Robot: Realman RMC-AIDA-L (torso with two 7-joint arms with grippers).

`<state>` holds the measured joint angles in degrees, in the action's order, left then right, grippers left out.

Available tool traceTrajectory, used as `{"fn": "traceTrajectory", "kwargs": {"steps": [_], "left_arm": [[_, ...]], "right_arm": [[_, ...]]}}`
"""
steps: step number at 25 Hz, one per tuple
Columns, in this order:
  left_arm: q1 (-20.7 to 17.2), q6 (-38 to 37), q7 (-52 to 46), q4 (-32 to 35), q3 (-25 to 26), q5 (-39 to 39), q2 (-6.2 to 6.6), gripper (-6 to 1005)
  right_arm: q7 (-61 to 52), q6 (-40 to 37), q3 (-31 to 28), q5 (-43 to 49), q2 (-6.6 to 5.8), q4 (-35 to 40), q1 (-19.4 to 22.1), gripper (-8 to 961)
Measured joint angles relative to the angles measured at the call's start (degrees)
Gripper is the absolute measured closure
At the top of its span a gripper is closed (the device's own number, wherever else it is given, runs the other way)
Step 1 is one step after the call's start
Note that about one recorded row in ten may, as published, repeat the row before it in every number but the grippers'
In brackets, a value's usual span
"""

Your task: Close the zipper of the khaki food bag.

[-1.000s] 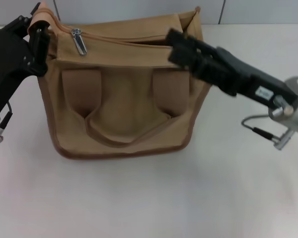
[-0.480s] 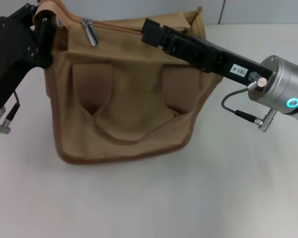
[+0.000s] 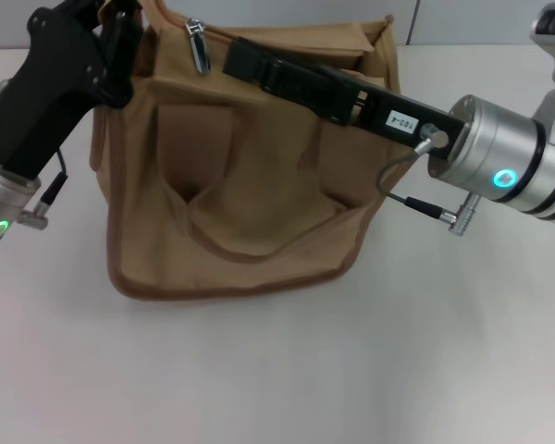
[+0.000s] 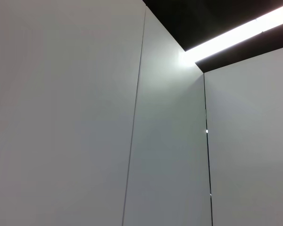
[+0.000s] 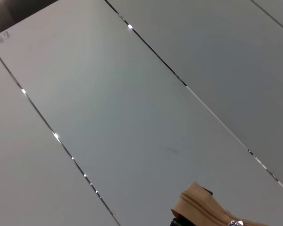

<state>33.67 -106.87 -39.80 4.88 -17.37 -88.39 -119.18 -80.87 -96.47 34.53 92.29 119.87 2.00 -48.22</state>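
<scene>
Left gripper [image 3: 120,42] grips khaki food bag [image 3: 240,194] corner.

The white table [image 3: 277,370] carries one thing — the khaki food bag [image 3: 240,185], resting on it.

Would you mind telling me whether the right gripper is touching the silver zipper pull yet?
Apart. In the head view the right gripper lies along the khaki food bag's top edge, with tan fabric showing between its tip and the silver zipper pull.
</scene>
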Motion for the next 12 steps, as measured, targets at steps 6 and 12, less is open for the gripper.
{"fn": "traceTrajectory", "kwargs": {"steps": [6, 12], "left_arm": [[2.14, 0.14, -0.04, -1.14, -0.11, -0.52, 0.00, 978], [3.15, 0.39, -0.07, -1.27, -0.63, -0.74, 0.00, 978]], "right_arm": [[-0.03, 2.63, 0.08, 0.02, 0.01, -0.11, -1.42, 144], [-0.05, 2.31, 0.10, 0.11, 0.01, -0.30, -2.27, 162]]}}
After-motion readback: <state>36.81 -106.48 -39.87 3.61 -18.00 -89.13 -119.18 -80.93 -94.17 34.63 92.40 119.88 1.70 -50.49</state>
